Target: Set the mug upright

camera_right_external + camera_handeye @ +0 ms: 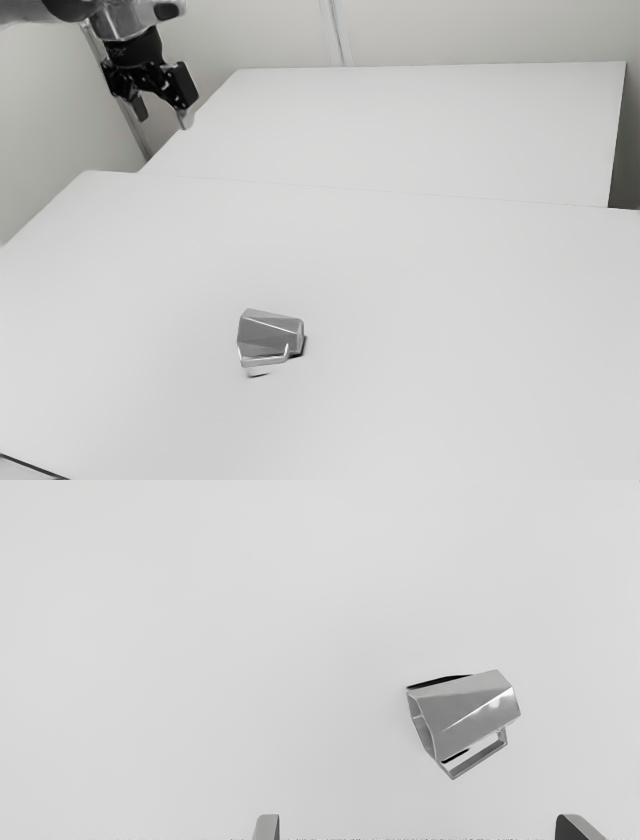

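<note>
Gray faceted mug (268, 338) on its side, fingers (185, 117) wide apart.
Mug lies on white tabletop (450, 330), well apart from fingers; wide open end toward exterior view's left, narrower base toward its right. Handle (480, 763) on side nearer fingers in wrist view. Fingers up high, exterior view's upper left, nothing between them.

Your pale table (430, 330), with one grey mug (268, 338) lying on its side.
In the exterior view you see its wider end facing that view's left; in the wrist view you can look partly into its open mouth (424, 730), with the angular handle (478, 759) jutting from one side and dark shadow (440, 681) along the body.
</note>
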Controlling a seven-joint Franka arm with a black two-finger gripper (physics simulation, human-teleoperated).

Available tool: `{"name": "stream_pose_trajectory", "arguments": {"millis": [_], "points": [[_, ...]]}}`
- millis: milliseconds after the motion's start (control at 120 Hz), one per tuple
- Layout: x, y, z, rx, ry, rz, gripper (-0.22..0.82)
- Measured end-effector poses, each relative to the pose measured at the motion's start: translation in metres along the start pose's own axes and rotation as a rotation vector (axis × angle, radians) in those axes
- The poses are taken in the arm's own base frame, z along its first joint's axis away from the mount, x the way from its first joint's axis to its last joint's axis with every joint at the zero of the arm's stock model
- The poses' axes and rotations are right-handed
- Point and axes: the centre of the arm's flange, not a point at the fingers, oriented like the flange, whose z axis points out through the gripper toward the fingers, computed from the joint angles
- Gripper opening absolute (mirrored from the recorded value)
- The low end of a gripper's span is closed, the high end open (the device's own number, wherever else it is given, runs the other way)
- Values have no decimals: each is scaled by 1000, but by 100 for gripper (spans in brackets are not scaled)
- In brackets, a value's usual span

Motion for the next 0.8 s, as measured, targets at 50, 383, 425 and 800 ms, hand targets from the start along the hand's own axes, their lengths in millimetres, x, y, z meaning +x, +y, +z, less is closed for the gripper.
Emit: {"name": "stream_pose_trajectory", "arguments": {"millis": [50, 383, 425, 800], "points": [[0, -9, 11, -26, -10, -14, 60], [-34, -13, 207, -336, -217, -105, 60], [-41, -18, 234, -399, -218, -151, 60], [-93, -63, 362, -774, -74, -511, 60]]}}
